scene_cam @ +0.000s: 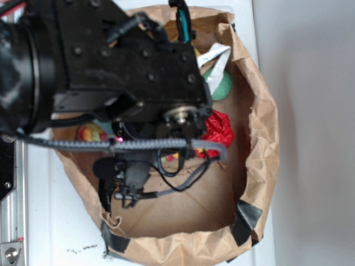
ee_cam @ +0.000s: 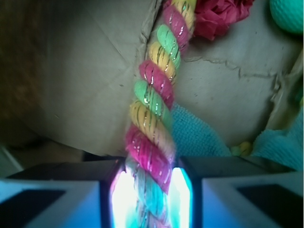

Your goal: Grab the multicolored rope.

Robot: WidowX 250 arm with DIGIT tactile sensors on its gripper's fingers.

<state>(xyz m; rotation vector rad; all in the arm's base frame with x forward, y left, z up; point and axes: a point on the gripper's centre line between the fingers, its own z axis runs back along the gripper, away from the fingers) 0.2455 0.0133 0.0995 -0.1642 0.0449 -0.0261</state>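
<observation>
Running between the fingers (ee_cam: 85, 199), the multicolored rope (ee_cam: 154, 104) sits pinched.

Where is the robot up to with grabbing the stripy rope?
The reaching looks done: the pincer is inside the paper bag, closed on the multicolored rope between both fingers. The rest of the rope stretches toward the red paper ball. Left: lifting it out.

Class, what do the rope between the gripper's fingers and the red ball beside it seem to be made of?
The multicolored rope: probably soft cotton yarn, matte, with glinting metallic threads in its twisted pink, yellow and green strands. The red ball: seemingly crumpled paper or tissue, judging by its ruffled folds.
</observation>
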